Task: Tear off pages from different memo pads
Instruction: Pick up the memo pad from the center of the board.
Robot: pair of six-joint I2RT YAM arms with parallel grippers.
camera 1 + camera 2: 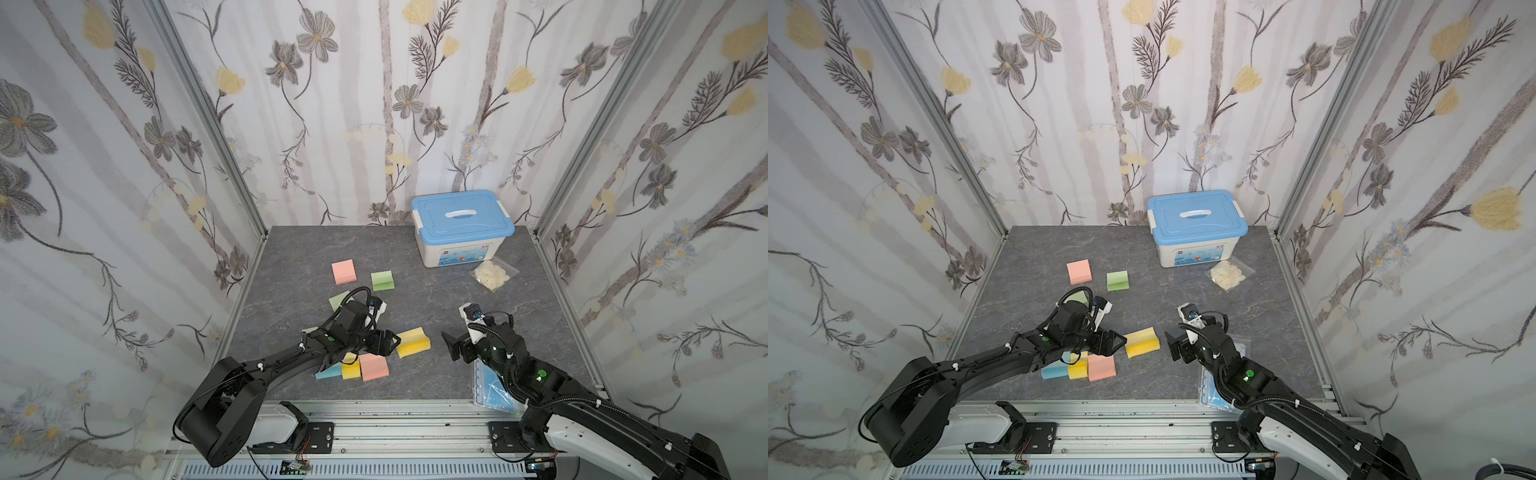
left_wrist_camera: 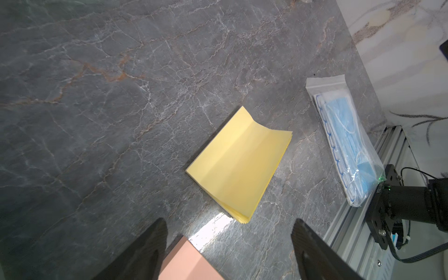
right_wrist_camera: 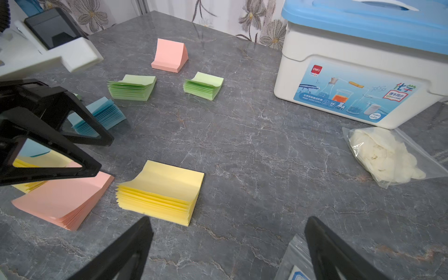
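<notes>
My right gripper (image 3: 228, 220) and left gripper (image 2: 230, 220) gape empty; between them the yellow memo pad (image 3: 164, 191) looks light and floppy, so I'd pinch its top page (image 3: 169, 175) at the curled edge.

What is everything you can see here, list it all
pink memo pads: two, pink, one far, one in the front cluster
green memo pads: three, green, two far side, second
yellow memo pads: two, yellow, one alone mid-table, one front cluster
blue memo pad: at least one, blue, front cluster
storage box: one, white with blue lid, back right
bag of white pieces: one, clear, beside the box
bag of face masks: one, clear and blue, front right
table: one, grey marble
left arm: one, black, jaws open by the front cluster
right arm: one, black, jaws open, empty
</notes>
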